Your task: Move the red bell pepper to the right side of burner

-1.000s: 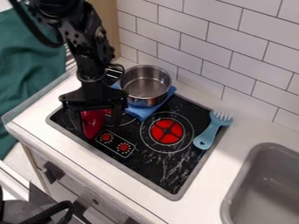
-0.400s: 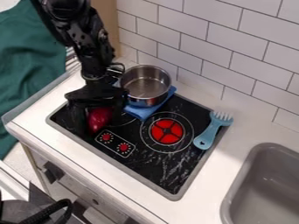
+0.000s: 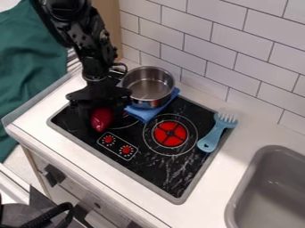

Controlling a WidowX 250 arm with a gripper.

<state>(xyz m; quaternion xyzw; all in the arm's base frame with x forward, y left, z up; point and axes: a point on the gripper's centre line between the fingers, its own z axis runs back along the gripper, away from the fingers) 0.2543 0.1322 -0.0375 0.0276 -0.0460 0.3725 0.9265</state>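
At the left part of the black stove, the black gripper hangs low and is shut on the red bell pepper, whose top is hidden beneath the gripper body. The pepper's lower end points toward the control knobs. Right of it, across the stove, lies the round red burner with a black cross. Part of another burner ring shows just right of the gripper.
A steel pot stands on a blue cloth at the stove's back edge. Toward the right edge lies a blue fork-like utensil. A grey sink is at the lower right, and a tiled wall rises behind.
The gripper has shifted slightly right and its jaws have drawn in around the pepper. The pepper's lower end has moved a little up and right.
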